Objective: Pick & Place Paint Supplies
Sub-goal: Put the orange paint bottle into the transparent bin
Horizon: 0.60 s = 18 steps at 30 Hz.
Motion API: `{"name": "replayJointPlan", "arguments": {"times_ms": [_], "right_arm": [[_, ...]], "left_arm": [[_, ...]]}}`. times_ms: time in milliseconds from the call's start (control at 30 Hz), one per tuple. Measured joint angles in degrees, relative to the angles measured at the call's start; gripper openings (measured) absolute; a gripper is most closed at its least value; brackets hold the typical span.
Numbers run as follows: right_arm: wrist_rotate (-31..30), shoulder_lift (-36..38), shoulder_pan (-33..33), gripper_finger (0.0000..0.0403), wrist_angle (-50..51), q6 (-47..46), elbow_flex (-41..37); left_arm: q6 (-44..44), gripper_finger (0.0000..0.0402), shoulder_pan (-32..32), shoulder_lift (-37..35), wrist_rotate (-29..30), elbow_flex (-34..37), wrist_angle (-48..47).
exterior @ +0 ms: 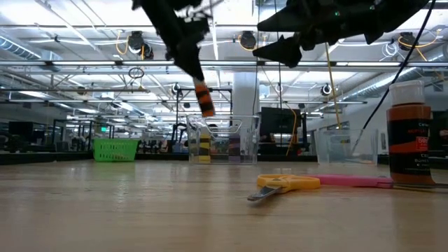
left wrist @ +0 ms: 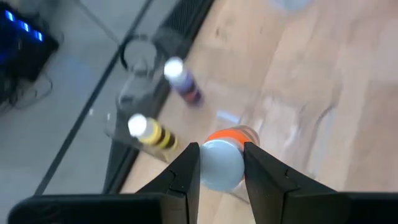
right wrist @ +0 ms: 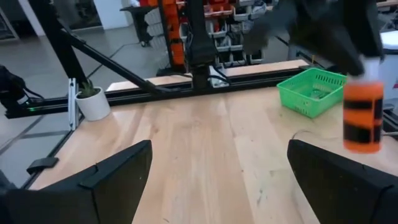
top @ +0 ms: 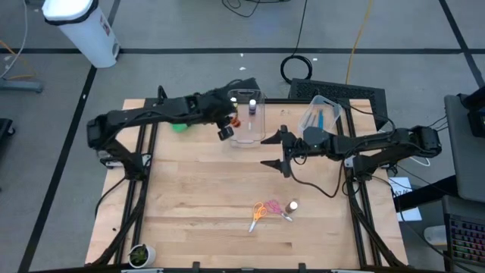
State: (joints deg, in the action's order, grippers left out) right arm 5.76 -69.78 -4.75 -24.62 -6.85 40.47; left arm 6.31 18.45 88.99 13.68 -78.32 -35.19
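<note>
Low view: small orange paint bottle with black bands (exterior: 204, 99) hangs tilted, long axis near vertical, cap end up, above the clear plastic tub (exterior: 222, 140).
Left gripper (left wrist: 221, 167): clamped on its white cap.
Right gripper (top: 273, 152): fingers spread wide, mid-table, holding nothing.

Orange paint bottle (exterior: 204, 99) hangs tilted, white cap clamped above tub.

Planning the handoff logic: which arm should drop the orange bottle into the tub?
Left. The left gripper is shut on the orange bottle and hangs beside the clear tub that holds the yellow bottle and purple bottle. The right gripper is open, empty, farther off.
</note>
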Motion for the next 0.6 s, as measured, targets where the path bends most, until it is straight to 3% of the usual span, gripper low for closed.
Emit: {"name": "replayJointPlan", "arguments": {"times_ms": [600], "right_arm": [[-0.2, 0.0, 0.0, 0.0366, 0.0, 0.1, 0.1]], "left_arm": [[5.9, 0.0099, -0.1, 13.6, -2.2, 0.0, -1.5]]}}
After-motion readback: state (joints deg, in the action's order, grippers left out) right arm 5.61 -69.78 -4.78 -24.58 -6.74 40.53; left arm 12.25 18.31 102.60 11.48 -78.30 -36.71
